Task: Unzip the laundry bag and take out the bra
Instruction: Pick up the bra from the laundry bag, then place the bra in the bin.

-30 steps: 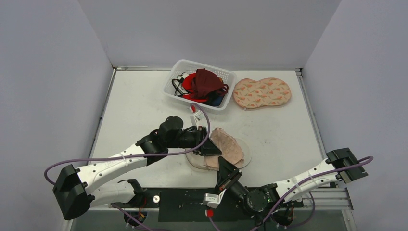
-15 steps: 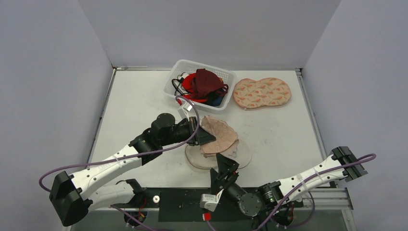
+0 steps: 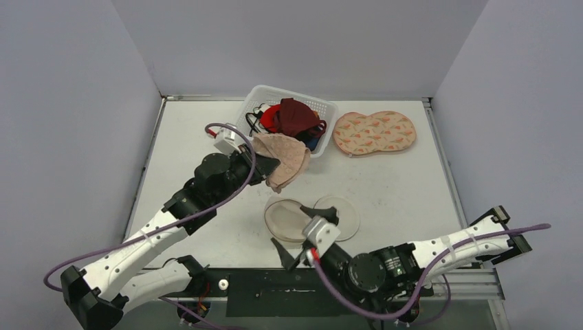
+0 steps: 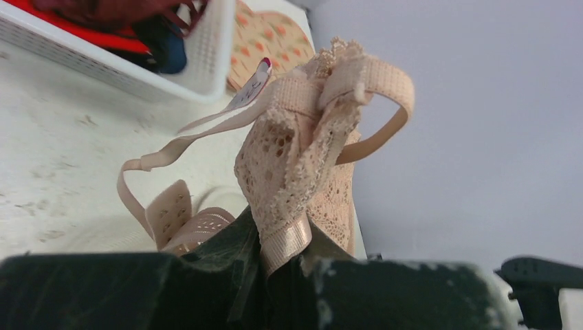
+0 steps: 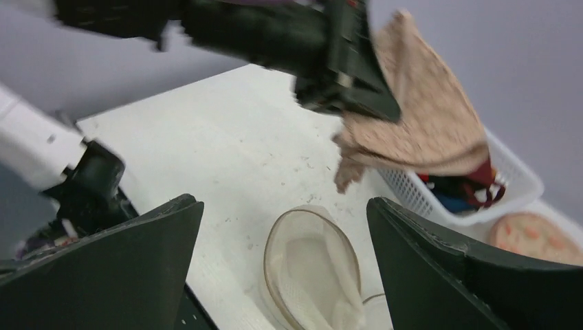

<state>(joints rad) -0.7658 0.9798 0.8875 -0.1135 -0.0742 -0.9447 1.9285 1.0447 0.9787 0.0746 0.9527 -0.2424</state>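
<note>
Your left fingers (image 4: 227, 268) were clamped on the bra (image 3: 285, 159), up off the table (image 3: 412, 185) by the basket (image 3: 242, 128). Your right fingers (image 5: 124, 268) were wide apart over the bag (image 3: 289, 220).

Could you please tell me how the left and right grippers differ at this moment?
The left gripper is shut on the beige bra, raised beside the basket; the right gripper is wide open and empty, high above the opened laundry bag. Both have black fingers.
</note>
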